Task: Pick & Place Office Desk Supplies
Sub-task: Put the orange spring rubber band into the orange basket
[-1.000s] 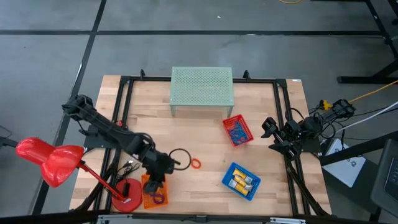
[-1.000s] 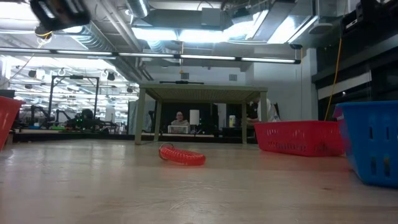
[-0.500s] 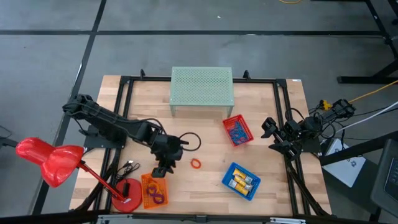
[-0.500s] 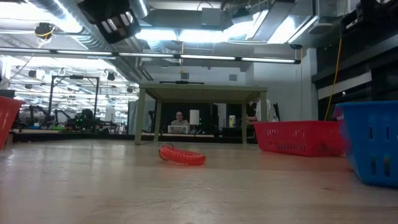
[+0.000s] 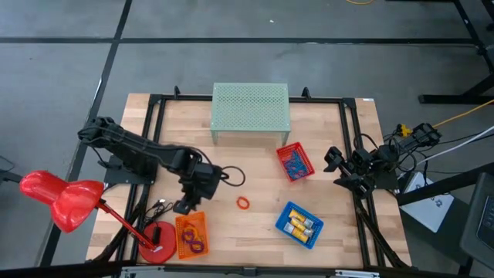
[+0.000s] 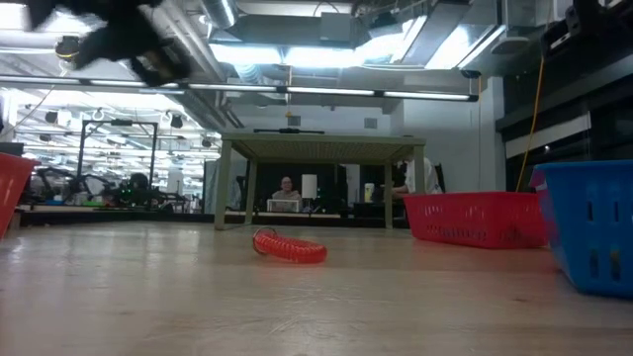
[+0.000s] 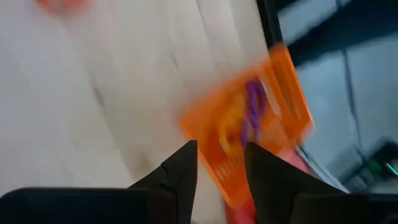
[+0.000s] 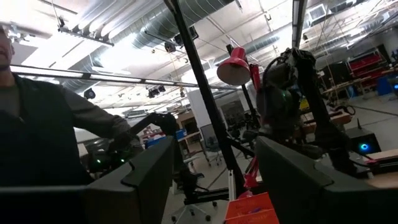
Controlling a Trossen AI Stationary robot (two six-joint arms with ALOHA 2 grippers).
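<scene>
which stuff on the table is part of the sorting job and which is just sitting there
Part of the job:
- orange ring, loose on the wood
- orange basket with purple and orange rings
- red basket with blue clips
- blue basket with yellow-and-silver blocks
- left gripper, beside the orange basket

Just lying about:
- red desk lamp
- green mesh shelf
- right gripper, parked at the table's edge

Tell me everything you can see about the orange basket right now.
The orange basket is a small rectangular tray of slotted orange plastic, sitting flat on the table near its front left edge, beside the red lamp base. Inside lie purple rings and orange rings. Nothing grips it; the left gripper hangs just behind it.
</scene>
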